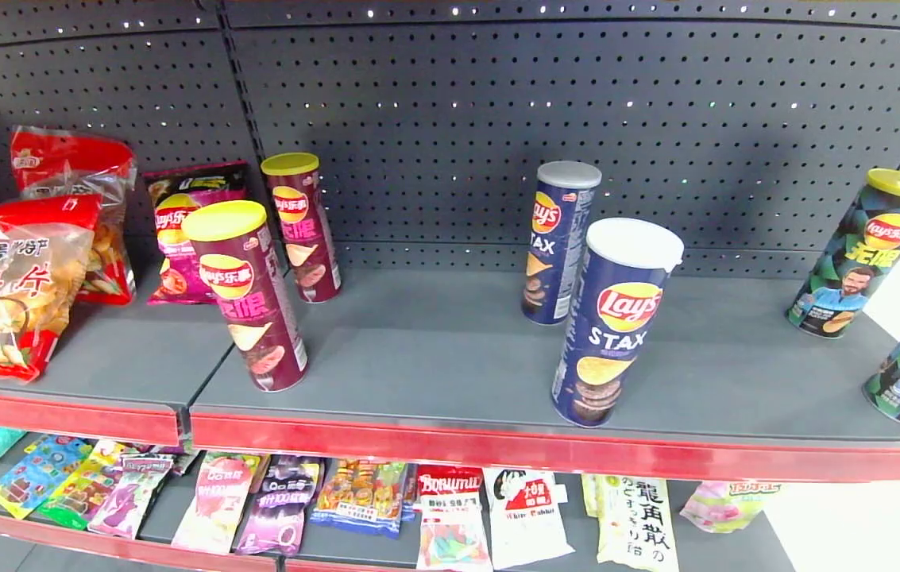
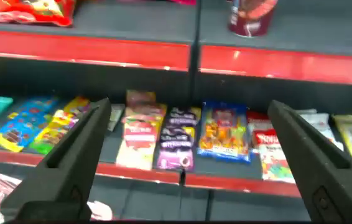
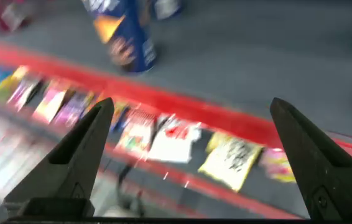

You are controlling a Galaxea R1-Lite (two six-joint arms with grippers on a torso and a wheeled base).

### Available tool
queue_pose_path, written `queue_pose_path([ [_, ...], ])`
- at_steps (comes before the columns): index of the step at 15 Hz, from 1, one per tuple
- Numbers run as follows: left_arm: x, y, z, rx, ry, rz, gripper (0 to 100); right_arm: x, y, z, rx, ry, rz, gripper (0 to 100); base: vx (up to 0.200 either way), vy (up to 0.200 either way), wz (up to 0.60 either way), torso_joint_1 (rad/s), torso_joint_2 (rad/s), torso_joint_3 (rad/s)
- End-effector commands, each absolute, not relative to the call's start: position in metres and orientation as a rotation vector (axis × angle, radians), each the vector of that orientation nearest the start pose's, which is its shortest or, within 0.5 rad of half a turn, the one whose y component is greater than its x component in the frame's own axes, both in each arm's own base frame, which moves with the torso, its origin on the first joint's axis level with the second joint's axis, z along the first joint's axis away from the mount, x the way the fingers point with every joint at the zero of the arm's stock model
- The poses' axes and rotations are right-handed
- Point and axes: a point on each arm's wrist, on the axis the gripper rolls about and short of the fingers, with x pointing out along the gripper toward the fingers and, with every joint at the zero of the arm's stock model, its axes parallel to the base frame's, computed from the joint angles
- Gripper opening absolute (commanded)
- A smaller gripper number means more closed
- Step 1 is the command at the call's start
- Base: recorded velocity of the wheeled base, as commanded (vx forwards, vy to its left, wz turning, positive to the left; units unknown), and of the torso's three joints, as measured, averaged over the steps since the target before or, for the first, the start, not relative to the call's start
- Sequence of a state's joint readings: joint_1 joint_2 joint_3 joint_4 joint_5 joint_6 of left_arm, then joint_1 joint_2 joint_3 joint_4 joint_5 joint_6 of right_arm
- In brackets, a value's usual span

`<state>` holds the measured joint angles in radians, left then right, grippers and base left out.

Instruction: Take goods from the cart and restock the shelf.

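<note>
The left tool (image 2: 182, 165) is spread wide, its 2 dark fingers (image 2: 70, 158) well apart with nothing held between them. Straight ahead of it, seen through that gap, is the lower shelf (image 2: 163, 171) with a row of candy packets (image 2: 176, 140) lying flat. Farther ahead and higher runs the red lip (image 2: 257, 62) of the upper shelf (image 2: 300, 28). Just past that lip stands the base of a maroon can (image 2: 250, 17), and a red snack bag (image 2: 27, 9) lies farther along the same board.

The right tool (image 3: 185, 162) is likewise wide open and empty. The packets on the lower shelf lie nearest to it, then comes the red lip, and a navy can (image 3: 126, 40) stands upright just behind the lip.

From the head view, the upper shelf carries 6 upright chip cans, all well apart from both tools. The maroon can (image 1: 247, 294) has a yellow lid and stands near the front, with a second maroon can (image 1: 303, 226) behind it by the pegboard (image 1: 577, 119). The navy can (image 1: 612, 322) has a white lid and also stands near the front, with a second navy can (image 1: 557, 242) behind it. 2 green-and-black cans (image 1: 859, 254) stand at the far end, toward the right tool's side. On the left tool's side, 2 red snack bags and a purple bag (image 1: 183, 230) lean against the back.
</note>
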<state>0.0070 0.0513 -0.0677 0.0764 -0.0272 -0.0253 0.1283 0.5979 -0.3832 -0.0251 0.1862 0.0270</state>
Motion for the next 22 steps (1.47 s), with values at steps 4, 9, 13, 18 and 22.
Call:
queue_pose_path([
  [4,-0.027,0.0,0.087,0.055,0.0,0.003,100,0.1,0.035,0.172,-0.033,0.506,0.485,100,0.0,0.0,0.0,0.0,0.0,0.0],
  [9,-0.027,0.002,0.086,0.011,0.001,0.115,100,0.155,0.052,0.175,-0.069,0.557,0.479,100,0.0,0.0,0.0,0.0,0.0,0.0],
  [13,-0.027,0.002,0.086,0.018,-0.001,0.11,100,0.184,0.064,0.165,-0.1,0.548,0.405,100,0.0,0.0,0.0,0.0,0.0,0.0],
  [18,-0.027,0.003,0.086,0.024,0.0,0.144,100,0.205,0.072,0.156,-0.13,0.595,0.36,100,0.0,0.0,0.0,0.0,0.0,0.0],
  [22,-0.027,0.003,0.086,0.026,0.0,0.144,100,0.222,0.078,0.158,-0.138,0.596,0.34,100,0.0,0.0,0.0,0.0,0.0,0.0],
])
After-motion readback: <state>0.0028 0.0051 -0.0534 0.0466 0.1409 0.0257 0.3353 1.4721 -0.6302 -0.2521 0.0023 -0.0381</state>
